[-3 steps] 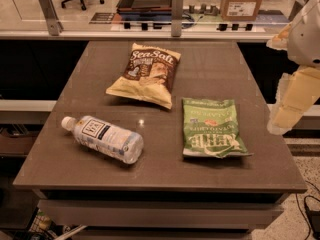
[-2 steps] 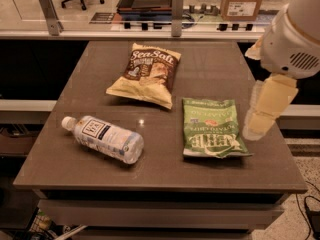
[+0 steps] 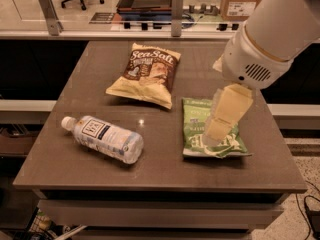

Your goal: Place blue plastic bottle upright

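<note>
- Blue plastic bottle lies on its side in the lower left of the frame, on the brown worktop, well apart from both snack bags.
- Its long axis runs diagonally: the white cap points to the upper left and the rounded base points to the lower right, toward the middle of the frame.
- The pincer hangs at the right of the frame, over the green chip bag, so the bottle lies to its left and about level with it in the picture (bare worktop lies between them).
- Whether the pincer is open or closed cannot be told from this view; it appears to carry nothing.
- The base is the end nearer the pincer and the cap is the far end, so a reach across to the left would probably meet the base end first.
- The bottle is clear plastic with a pale blue-white label bearing a dark square logo, and it looks smooth and round, so it may roll if nudged.
- The brown sea-salt bag sits above the bottle, in the upper middle of the frame, and looks clear of a leftward path.
</note>
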Controlling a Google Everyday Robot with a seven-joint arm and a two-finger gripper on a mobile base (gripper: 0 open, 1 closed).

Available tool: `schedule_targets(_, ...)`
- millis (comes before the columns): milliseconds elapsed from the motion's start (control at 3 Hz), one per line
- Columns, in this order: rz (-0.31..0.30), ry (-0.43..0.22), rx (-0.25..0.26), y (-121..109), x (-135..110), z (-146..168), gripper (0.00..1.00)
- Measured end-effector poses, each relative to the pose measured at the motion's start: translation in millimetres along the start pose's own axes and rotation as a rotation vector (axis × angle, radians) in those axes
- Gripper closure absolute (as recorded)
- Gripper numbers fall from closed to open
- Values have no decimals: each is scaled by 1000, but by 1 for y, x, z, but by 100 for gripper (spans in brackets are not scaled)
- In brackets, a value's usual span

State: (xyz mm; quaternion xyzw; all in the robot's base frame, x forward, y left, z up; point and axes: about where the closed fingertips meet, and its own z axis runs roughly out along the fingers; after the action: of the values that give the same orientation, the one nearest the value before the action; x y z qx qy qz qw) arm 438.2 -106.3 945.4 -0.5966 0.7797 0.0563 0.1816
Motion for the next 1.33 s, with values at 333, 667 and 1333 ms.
schedule_targets(333, 2, -9, -11, 20, -31, 15, 0)
schedule_targets(667, 6, 36, -10, 35, -59, 39, 0)
schedule_targets(1333, -4, 152, 36, 52, -96, 67, 0)
